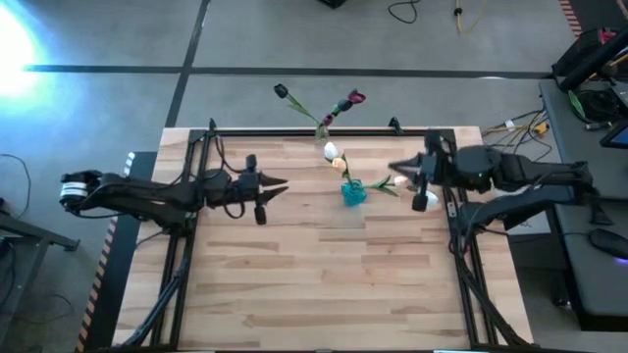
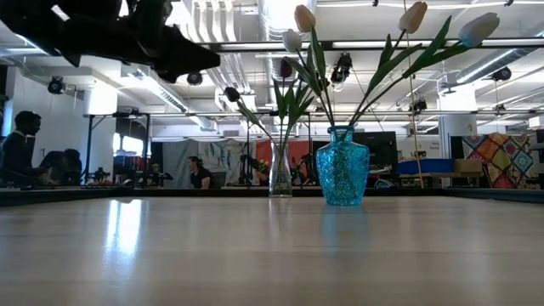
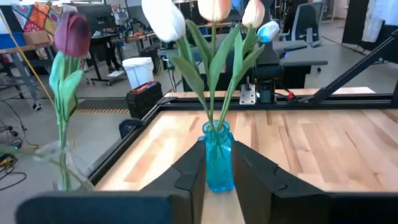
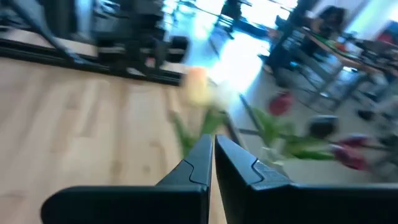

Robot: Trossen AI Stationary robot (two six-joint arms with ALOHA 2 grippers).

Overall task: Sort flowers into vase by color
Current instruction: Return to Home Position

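Observation:
A blue glass vase (image 1: 353,193) stands mid-table, toward the far side, and holds several white and peach tulips (image 2: 414,15). It also shows in the low view (image 2: 342,177) and the left wrist view (image 3: 218,163). A clear vase (image 1: 322,132) at the far edge holds dark maroon tulips (image 1: 351,99), one of which shows in the left wrist view (image 3: 72,34). My left gripper (image 1: 280,186) is open and empty, level, left of the blue vase and pointing at it. My right gripper (image 1: 394,169) is shut, just right of the blue vase, by a peach tulip head (image 4: 198,87).
A black frame (image 1: 294,131) runs along the table's far edge and sides. The near half of the wooden tabletop (image 1: 314,284) is bare. People and equipment show in the room beyond the table (image 2: 200,174).

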